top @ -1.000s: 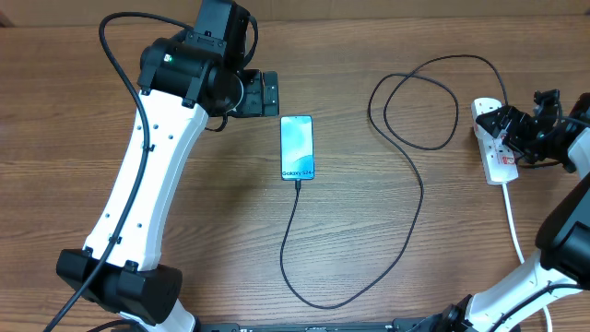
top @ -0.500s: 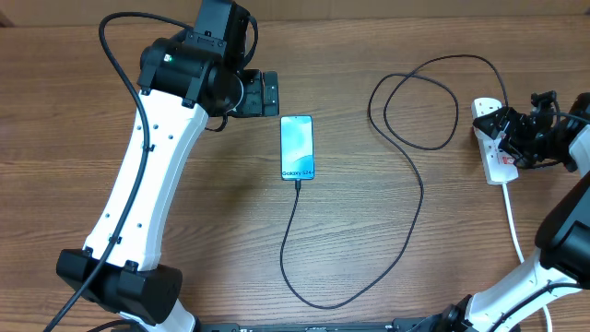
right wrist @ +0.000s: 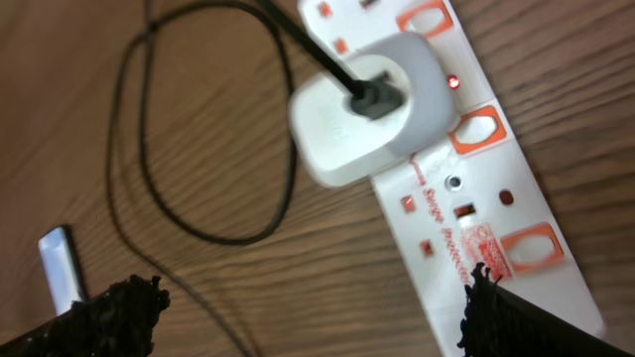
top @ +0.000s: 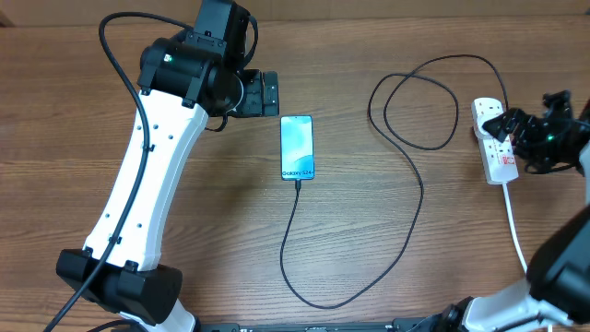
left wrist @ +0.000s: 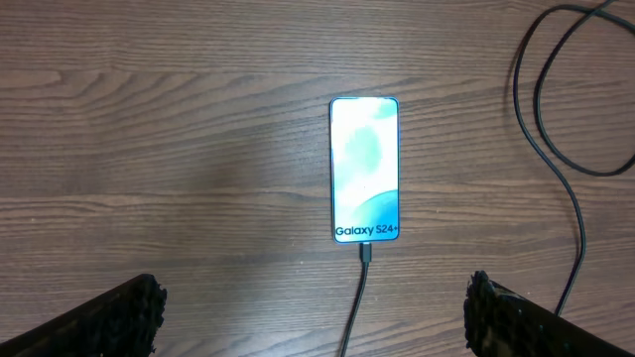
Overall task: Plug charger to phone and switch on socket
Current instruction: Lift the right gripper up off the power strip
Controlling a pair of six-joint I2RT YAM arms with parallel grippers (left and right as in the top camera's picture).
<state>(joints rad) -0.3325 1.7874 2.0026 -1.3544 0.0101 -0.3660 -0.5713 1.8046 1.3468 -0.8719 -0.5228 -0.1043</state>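
While the left pincer (top: 267,94) hangs just beyond the far left corner of a slim, cyan-screened rectangular phone (top: 297,148), the overhead view shows that phone flat near the middle of the brown wood-grain surface (top: 203,184), its dark lettering at the near end. A long, thin black charger (top: 421,189) meets the phone's near edge. It sweeps toward the robot, bends right, climbs and loops before reaching a white elongated plastic socket (top: 499,159) at the far right. The right pincer (top: 527,124) hovers over the far half of the socket; whether it touches cannot be told from above.

From the left wrist, the phone (left wrist: 365,169) lies well apart from the pincer, with the charger (left wrist: 365,260) tip seated in its lower edge. The left pincer (left wrist: 313,319) is spread wide, its black fingertips (left wrist: 119,317) in the two lower corners, holding nothing.

From the right wrist, the socket (right wrist: 476,188) runs diagonally, with orange-red outlines marking its switches. A white boxy adapter (right wrist: 347,119) sits in one outlet with the charger (right wrist: 369,95) entering its face, and a small red light (right wrist: 453,81) glows just beside it. The right pincer (right wrist: 308,312) is also spread wide, fingertips (right wrist: 516,322) at the lower corners. One fingertip shows in front of the socket's end, and the pincer grips nothing.
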